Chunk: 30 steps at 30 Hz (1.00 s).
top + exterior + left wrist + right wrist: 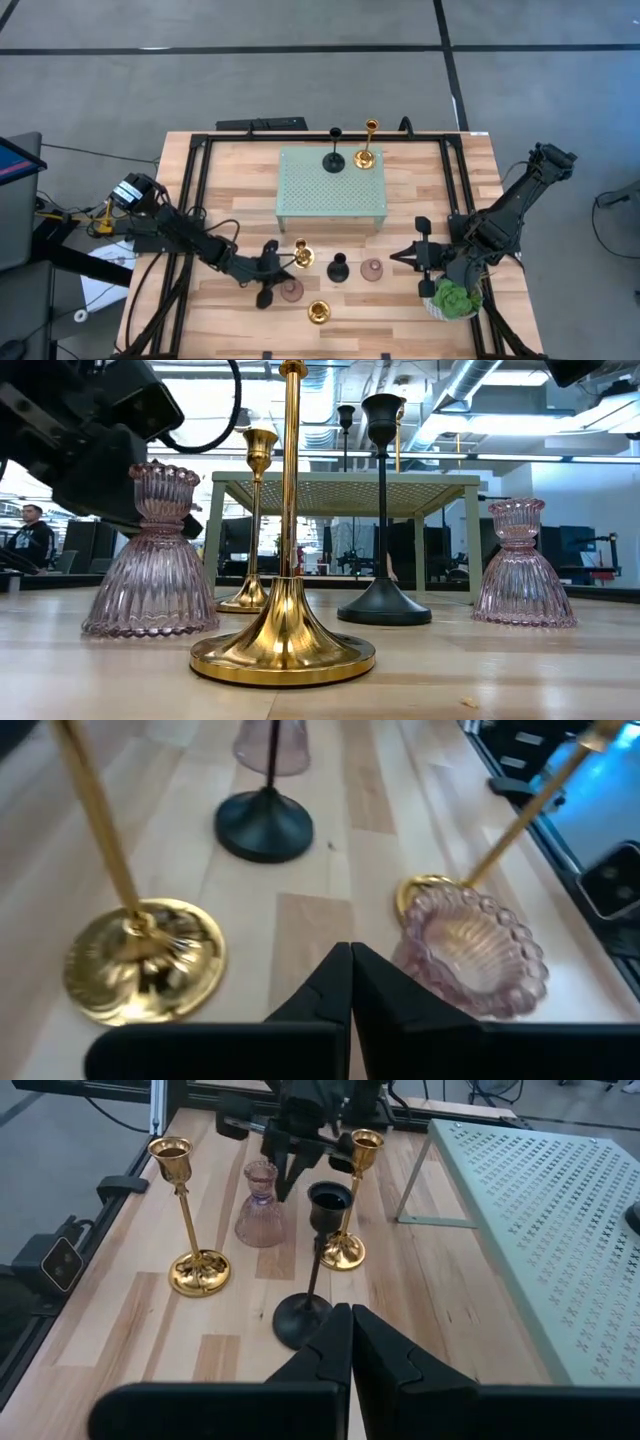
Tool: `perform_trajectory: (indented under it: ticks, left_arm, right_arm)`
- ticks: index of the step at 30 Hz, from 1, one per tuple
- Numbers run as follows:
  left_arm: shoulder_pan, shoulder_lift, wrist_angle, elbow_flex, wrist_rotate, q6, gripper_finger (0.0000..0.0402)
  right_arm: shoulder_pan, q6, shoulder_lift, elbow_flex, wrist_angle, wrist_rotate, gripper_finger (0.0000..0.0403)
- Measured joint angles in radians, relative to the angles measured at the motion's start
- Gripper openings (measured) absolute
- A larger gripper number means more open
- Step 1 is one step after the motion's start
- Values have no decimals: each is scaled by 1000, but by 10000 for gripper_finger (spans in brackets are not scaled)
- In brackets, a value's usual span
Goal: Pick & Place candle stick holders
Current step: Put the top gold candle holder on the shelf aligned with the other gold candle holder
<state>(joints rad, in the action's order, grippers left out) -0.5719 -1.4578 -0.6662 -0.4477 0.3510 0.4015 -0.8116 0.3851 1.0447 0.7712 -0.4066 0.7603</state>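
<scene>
Just beyond the closed, empty left end effector (pixel 350 960) stands a pink candle stick holder (pixel 470 948).

Place: a robotics lab or open workshop floor.
Floor: bare grey concrete (pixel 300 80) marked with dark lines.
Ceiling: exposed silver ducts (pixel 480 390) and strip lights.
Bench: a butcher-block table (pixel 230 170) in a black metal frame (pixel 190 160), cables trailing beside it.
Background: desks with monitors (pixel 590 555) and a seated person (pixel 30 535) (far off, at the room's edge).
</scene>
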Motion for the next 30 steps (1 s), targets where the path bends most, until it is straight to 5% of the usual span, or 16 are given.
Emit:
perform_trajectory:
  ticks: [12, 21, 30]
  left_arm:
    - [-98, 0, 0, 0, -16, 22, 5]
    - [-98, 0, 1, 0, 290, -85, 5]
    - [-4, 0, 1, 0, 276, -132, 40]
  right_arm:
    - [0, 0, 0, 0, 4, 0, 0]
    - [0, 0, 0, 0, 4, 0, 0]
    - [0, -2, 0, 0, 4, 0, 0]
